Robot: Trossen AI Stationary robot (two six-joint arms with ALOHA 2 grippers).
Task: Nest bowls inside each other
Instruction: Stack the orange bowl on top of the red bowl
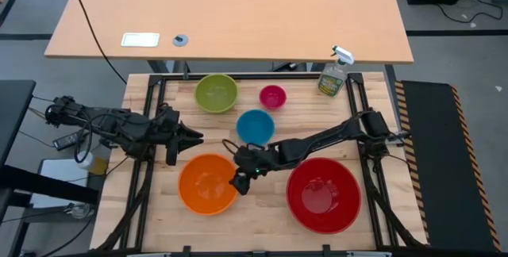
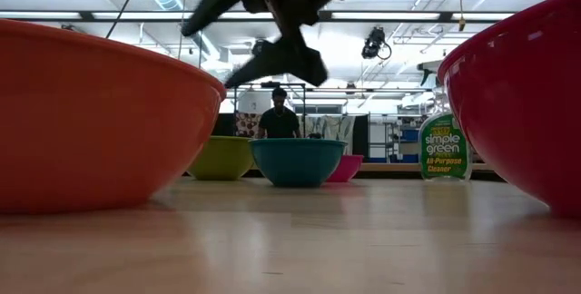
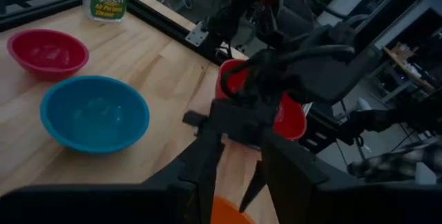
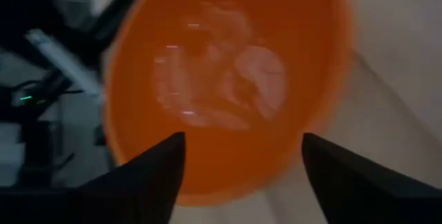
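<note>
Five bowls rest on their bases on the wooden table. The orange bowl (image 1: 208, 184) is at the near left and the big red bowl (image 1: 323, 195) at the near right. The blue bowl (image 1: 255, 127) is mid-table, with the lime green bowl (image 1: 216, 93) and the small pink bowl (image 1: 272, 96) behind it. My right gripper (image 1: 240, 182) hangs open over the orange bowl's right rim (image 4: 228, 92), slanting down, and touches nothing that I can see. My left gripper (image 1: 190, 136) waits open above the table, left of the blue bowl (image 3: 93, 113), and holds nothing.
A clear spray bottle (image 1: 334, 73) stands at the table's far right corner. Black frame rails run along the table's left, right and far edges. Bare wood lies between the orange and red bowls. A person (image 2: 279, 117) stands in the room beyond the table.
</note>
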